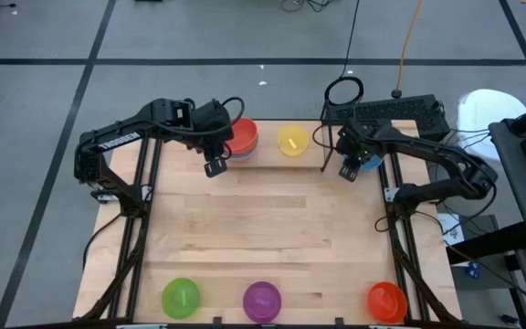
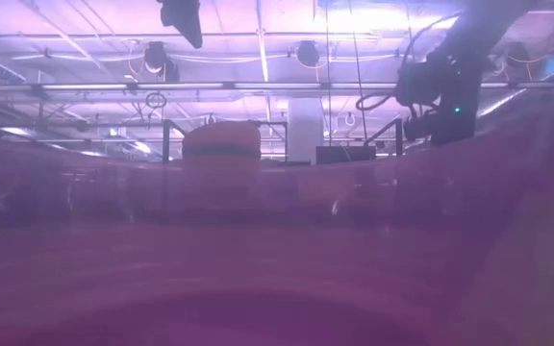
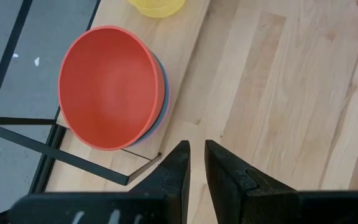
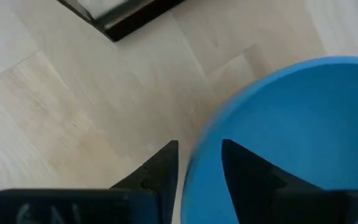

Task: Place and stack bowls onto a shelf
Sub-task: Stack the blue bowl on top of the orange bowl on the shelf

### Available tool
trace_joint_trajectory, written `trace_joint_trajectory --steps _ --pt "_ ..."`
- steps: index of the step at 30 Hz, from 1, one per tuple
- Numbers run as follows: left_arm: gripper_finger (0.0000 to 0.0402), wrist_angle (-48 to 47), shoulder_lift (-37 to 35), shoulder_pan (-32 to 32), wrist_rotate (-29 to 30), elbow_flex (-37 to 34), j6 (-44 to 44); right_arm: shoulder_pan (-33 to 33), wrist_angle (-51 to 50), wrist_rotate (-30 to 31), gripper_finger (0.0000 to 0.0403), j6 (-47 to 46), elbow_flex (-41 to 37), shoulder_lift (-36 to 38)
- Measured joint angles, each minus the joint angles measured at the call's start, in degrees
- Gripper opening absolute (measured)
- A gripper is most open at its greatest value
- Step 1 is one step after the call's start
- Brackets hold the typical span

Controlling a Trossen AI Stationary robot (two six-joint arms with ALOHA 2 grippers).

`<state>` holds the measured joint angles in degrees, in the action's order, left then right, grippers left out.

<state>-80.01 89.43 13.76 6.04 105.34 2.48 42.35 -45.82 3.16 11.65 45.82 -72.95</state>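
1. Shelf (image 1: 268, 153) at the far edge of the table (image 1: 263, 228), between the two arms; black rods and light plank visible in the left wrist view.
2. Red bowl (image 1: 243, 137) on the shelf's left end, nested on another bowl; a blue-grey rim showing beneath it (image 3: 161, 102). Number of bowls in that stack not determinable.
3. Yellow bowl (image 1: 292, 140) on the shelf's middle, just beside the red stack, apart from it.
4. Left gripper (image 1: 215, 167) just in front of the red stack, over bare table; fingers (image 3: 174, 171) nearly together with a narrow gap, holding nothing.
5. Right gripper (image 1: 350, 172) at the shelf's right end, closing on the rim of the blue bowl (image 4: 291, 143): one finger inside, one outside. Bowl over the tabletop, beside the shelf's rod.
6. Green bowl (image 1: 181, 297), purple bowl (image 1: 262, 298) and orange-red bowl (image 1: 386, 301) in a row at the near edge of the table, well apart from one another and from both grippers.
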Motion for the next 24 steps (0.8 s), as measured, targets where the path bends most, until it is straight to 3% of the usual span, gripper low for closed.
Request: trace_joint_trajectory --steps 8,14,24 --pt "0.0056 0.0 0.0 0.0 0.0 0.0 0.0 1.9 1.5 0.5 0.0009 0.1 0.0 -1.6" --pt "0.0056 0.0 0.0 0.0 0.0 0.0 0.0 1.9 0.2 8.5 0.0003 0.2 0.1 0.7" --pt "0.0056 -0.6 0.0 0.0 0.0 0.0 0.0 1.6 -9.3 10.5 0.0001 -2.5 8.2 14.0"
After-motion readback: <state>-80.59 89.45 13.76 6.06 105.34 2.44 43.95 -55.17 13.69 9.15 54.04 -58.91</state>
